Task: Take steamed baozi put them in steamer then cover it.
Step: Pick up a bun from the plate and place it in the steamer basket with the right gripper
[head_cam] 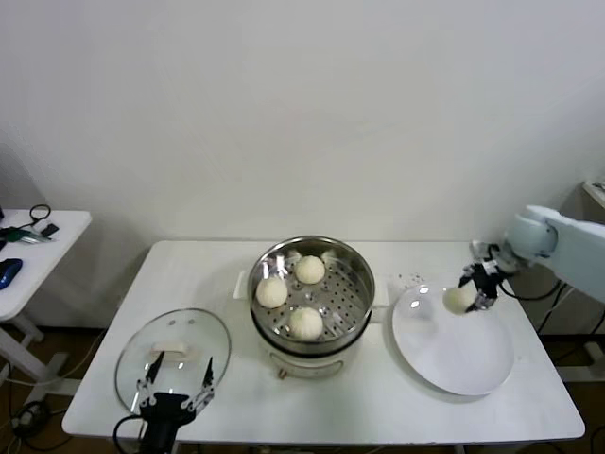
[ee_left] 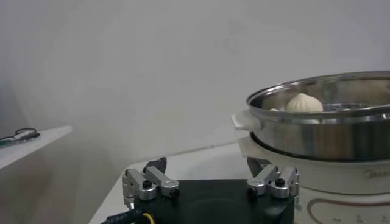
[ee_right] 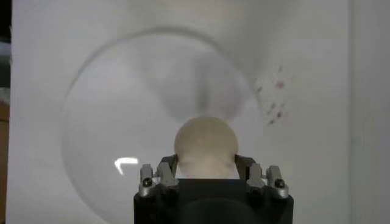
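Three baozi lie in the shiny steamer at the table's middle. One more baozi hangs above the white plate, and my right gripper is shut on it; in the right wrist view this baozi sits between the two fingers, with the plate below it. The glass cover with its cream handle lies flat on the table at the front left. My left gripper stands open over the cover's near edge. In the left wrist view the steamer shows one baozi inside.
A white side table with cables and a blue object stands to the left. A few small dark specks mark the table between steamer and plate. The white wall rises behind the table.
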### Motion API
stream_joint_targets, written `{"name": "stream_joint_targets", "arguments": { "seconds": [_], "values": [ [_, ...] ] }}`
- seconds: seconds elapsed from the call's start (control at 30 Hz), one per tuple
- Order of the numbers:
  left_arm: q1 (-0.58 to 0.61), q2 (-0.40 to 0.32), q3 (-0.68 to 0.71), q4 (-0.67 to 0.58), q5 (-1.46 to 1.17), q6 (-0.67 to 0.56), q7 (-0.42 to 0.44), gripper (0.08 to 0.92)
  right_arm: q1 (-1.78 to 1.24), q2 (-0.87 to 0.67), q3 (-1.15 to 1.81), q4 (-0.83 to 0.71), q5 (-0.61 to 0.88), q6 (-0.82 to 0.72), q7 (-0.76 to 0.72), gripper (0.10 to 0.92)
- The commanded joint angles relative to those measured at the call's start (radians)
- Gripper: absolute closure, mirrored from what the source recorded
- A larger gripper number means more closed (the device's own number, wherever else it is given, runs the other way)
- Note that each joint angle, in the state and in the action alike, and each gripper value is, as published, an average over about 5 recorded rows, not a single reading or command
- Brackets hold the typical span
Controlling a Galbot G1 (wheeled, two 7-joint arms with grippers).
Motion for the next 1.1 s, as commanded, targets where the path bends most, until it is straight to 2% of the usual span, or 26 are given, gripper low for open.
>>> {"name": "stream_joint_targets", "arguments": {
  "seconds": [0.03, 0.17, 0.3, 0.6, 1.1],
  "values": [
    [0.000, 0.000, 0.000, 0.001, 0.000, 0.001, 0.000, 0.177, 0.613, 0.162, -0.307, 0.275, 0.390, -0.066, 0.007, 0.381],
    [0.000, 0.004, 0.001, 0.003, -0.001, 0.002, 0.000, 0.177, 0.588, 0.264, -0.202, 0.335, 0.506, -0.137, 0.075, 0.381],
    [-0.001, 0.010, -0.001, 0.004, -0.004, 0.001, -0.001, 0.177, 0.491, 0.359, -0.127, 0.346, 0.530, -0.185, 0.137, 0.381],
    [0.001, 0.012, -0.019, -0.015, -0.021, 0.004, -0.001, 0.177, 0.266, 0.464, -0.128, 0.272, 0.362, -0.212, 0.183, 0.380],
    [0.002, 0.004, -0.036, -0.019, -0.028, 0.006, -0.001, 0.177, 0.131, 0.414, -0.128, 0.254, 0.235, -0.229, 0.204, 0.381]
  ]
}}
